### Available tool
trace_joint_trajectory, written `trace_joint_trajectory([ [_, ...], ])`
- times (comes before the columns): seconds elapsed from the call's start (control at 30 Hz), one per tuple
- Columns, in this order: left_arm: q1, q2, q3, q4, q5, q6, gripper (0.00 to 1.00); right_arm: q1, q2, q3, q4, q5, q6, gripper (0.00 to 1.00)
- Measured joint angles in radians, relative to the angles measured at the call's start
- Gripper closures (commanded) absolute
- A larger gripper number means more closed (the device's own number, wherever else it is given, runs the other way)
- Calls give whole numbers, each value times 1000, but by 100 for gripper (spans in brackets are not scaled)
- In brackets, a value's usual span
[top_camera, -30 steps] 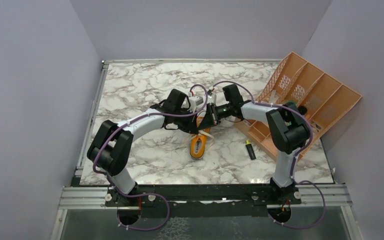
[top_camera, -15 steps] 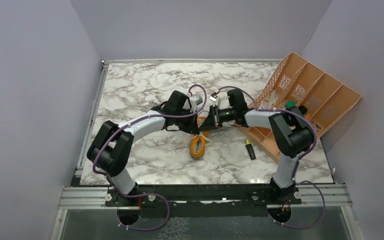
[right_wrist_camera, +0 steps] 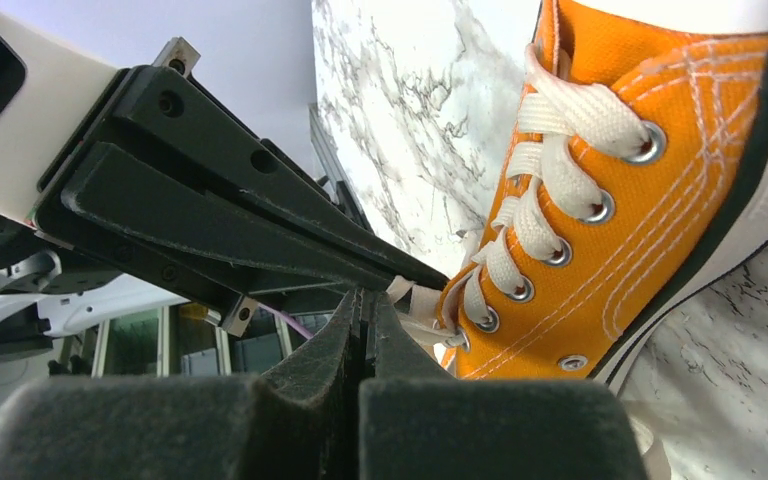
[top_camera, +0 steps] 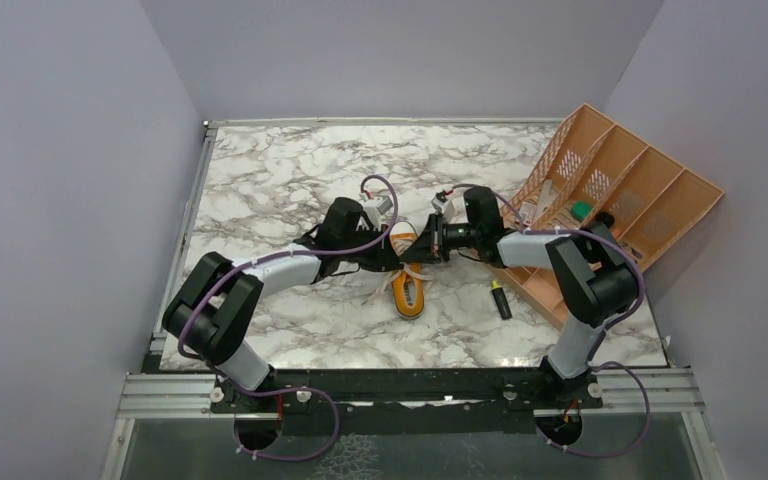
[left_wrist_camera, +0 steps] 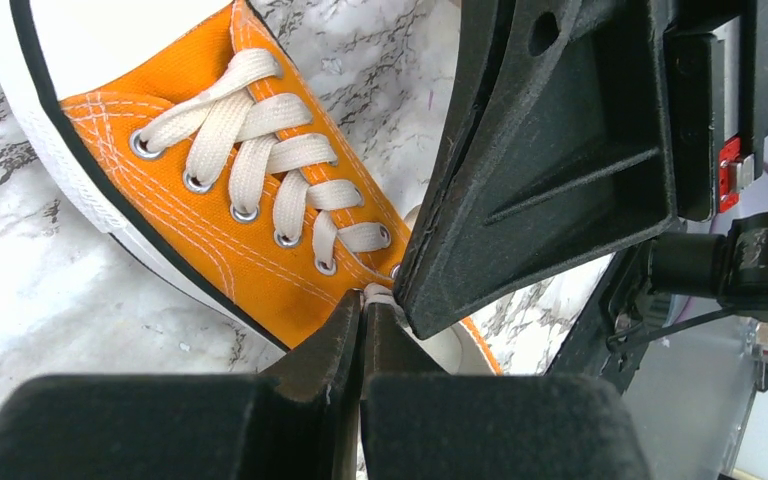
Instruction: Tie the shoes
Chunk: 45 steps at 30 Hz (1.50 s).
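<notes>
Marble-veined table [top_camera: 260,180] fills this lilac-walled booth, and near its middle sits the orange sneaker [top_camera: 409,295], with both arms bent inward so that their tips meet just over its tongue end. An orange file rack [top_camera: 610,200] leans off to the right, well apart, and a marker [top_camera: 501,298] lies between it and the shoe.

The left gripper [left_wrist_camera: 363,303] is pinched tight, with a scrap of the white laces [left_wrist_camera: 260,160] at its tips. The right gripper [right_wrist_camera: 364,300] is clamped the same way on a strand by the top eyelets. The two gripper bodies crowd each other, almost touching.

I'd judge this as the start of the knot, with each arm holding one strand. To do it well, the strands should be drawn outward low and evenly, so the light, unanchored shoe does not tip or slide. The pinch must stay firm, since flat lace slips easily, and the arms should separate before crossing, or the fingers may collide.
</notes>
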State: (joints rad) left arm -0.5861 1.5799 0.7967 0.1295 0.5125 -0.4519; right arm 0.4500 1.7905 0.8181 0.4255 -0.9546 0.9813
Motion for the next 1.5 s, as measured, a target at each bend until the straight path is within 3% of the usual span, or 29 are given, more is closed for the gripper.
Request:
trace_joint_trajectory([
  [0.17, 0, -8, -35, 68, -7, -31, 100, 0, -13, -4, -13, 19, 5, 100],
  [0.6, -16, -72, -40, 29, -106, -84, 100, 8, -33, -4, -22, 26, -14, 100],
  [1.03, -18, -40, -117, 224, -90, -144, 100, 7, -32, -1, -35, 29, -35, 99],
  [1.3, -19, 37, -114, 314, -70, -168, 100, 33, -29, 90, -228, 5, -160, 77],
  [1.5, -19, 38, -114, 344, -68, -161, 100, 61, -64, 212, -458, -40, -350, 69],
])
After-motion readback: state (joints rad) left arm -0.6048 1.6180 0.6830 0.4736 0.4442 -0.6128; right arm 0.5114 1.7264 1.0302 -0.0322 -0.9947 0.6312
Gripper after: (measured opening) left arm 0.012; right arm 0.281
